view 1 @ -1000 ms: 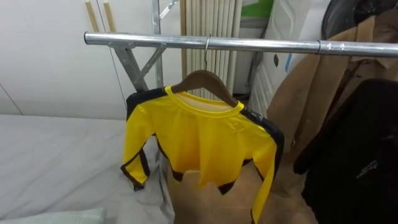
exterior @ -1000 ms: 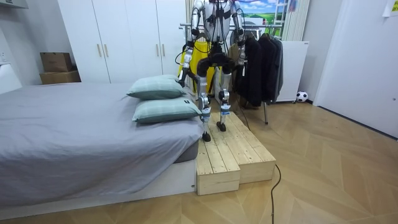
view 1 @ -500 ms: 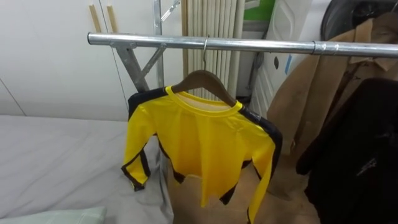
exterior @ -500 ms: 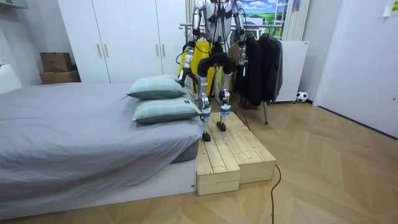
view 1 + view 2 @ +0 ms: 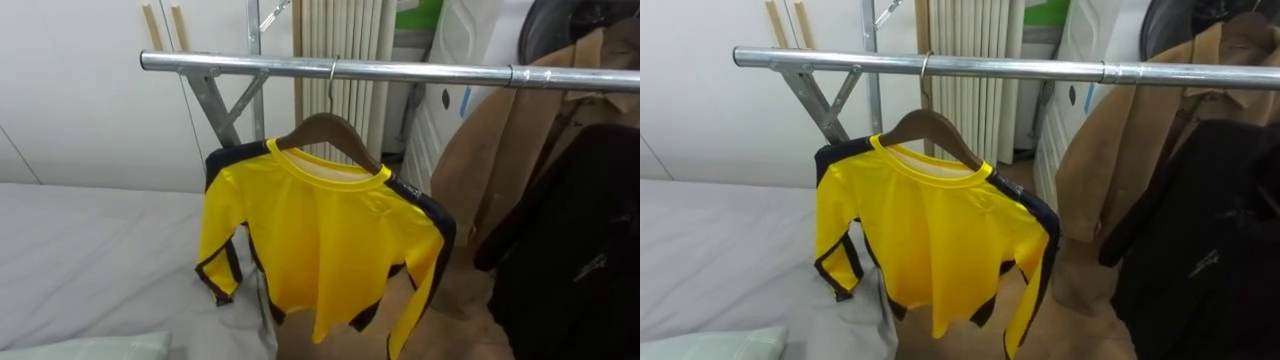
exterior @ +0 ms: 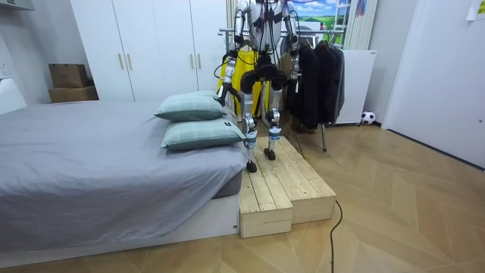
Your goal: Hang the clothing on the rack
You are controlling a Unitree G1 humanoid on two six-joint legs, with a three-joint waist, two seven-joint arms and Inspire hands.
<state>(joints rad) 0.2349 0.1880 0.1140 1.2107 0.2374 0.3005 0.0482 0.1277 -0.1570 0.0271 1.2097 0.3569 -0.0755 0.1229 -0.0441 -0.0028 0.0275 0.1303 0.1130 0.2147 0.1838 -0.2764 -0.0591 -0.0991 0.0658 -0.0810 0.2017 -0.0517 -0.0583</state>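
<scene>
A yellow long-sleeved shirt (image 5: pixel 325 245) with black trim hangs on a wooden hanger (image 5: pixel 330 128). The hanger's hook sits over the metal rail (image 5: pixel 240 65) of a clothes rack. Nothing touches the shirt. In the room view I stand on a wooden platform (image 6: pixel 284 186) facing the rack, with both arms hanging down. My left hand (image 6: pixel 220 92) is low at the room view's left of my body, my right hand (image 6: pixel 295 82) at its right.
A tan coat (image 5: pixel 500 150) and a black garment (image 5: pixel 575 250) hang on the rail right of the shirt. A grey bed (image 5: pixel 90 255) lies at the left, with two pillows (image 6: pixel 198 121). White wardrobes (image 6: pixel 151 45) stand behind it.
The shirt has swung a little on its hanger and its hem hangs lower. The eye view has shifted slightly. My stance in the room view is the same.
</scene>
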